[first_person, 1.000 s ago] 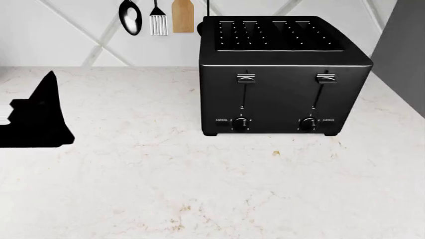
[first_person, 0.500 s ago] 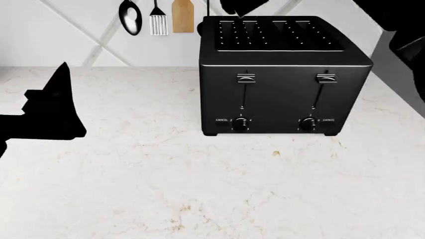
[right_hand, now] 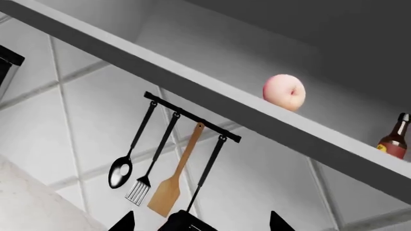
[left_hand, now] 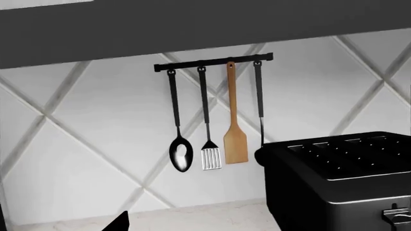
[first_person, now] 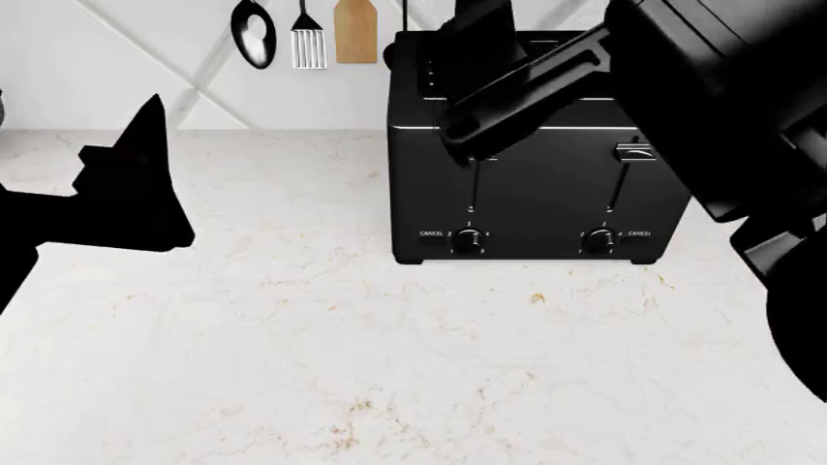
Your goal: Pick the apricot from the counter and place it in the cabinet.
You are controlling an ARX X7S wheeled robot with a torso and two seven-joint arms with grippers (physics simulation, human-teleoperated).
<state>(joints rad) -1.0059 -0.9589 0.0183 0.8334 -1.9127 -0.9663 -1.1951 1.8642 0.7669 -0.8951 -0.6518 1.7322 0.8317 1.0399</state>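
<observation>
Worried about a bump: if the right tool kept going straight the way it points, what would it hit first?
Probably the hanging utensil rack on the tiled wall, below the cabinet shelf holding the apricot; depth is unclear.

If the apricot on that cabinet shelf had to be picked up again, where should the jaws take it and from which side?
Grip the apricot across its round middle, coming in from the cabinet's open front, level with the shelf. It sits near the front edge with free space on both sides, and the brown bottle stands well off.
</observation>
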